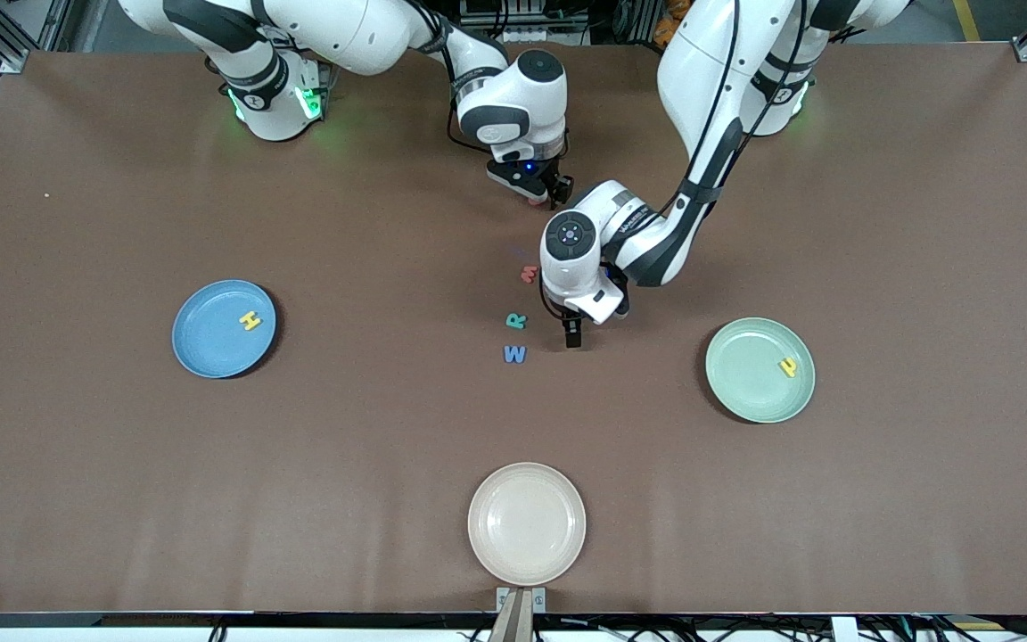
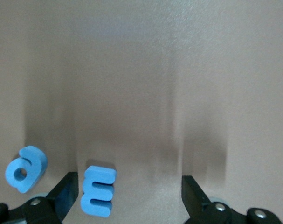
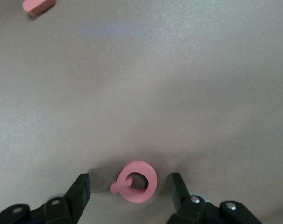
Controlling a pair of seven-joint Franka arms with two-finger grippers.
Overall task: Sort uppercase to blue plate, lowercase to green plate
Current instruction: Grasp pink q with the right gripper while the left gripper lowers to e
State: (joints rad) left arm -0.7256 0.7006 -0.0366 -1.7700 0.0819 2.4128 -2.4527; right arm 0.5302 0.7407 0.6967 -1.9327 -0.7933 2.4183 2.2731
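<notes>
**Both grippers low over the letters at mid-table**

The left gripper (image 1: 573,339) is down at the table near the middle, its fingers (image 2: 66,189) spread wide. Between them, close to one finger, lies a small blue foam m (image 2: 98,190); a rounded blue foam e-like letter (image 2: 24,168) sits just outside that same finger. The right gripper (image 1: 556,191) hangs low over the table closer to the robot bases, jaws also parted wide, with a red foam Q (image 3: 135,181) lying flat between its fingers (image 3: 78,191).

Beside the left gripper, toward the right arm's end, three letters form a loose column: a red foam m (image 1: 529,273) farthest from the front camera, a teal foam R (image 1: 516,320) in the middle, and a blue foam W (image 1: 514,354) nearest.

The round sky-blue plate (image 1: 203,332) toward the right arm's end holds a yellow foam H (image 1: 250,320). The pale mint-green plate (image 1: 745,374) toward the left arm's end holds a yellow foam y (image 1: 787,366). A beige plate (image 1: 526,523) sits nearest the front camera.
</notes>
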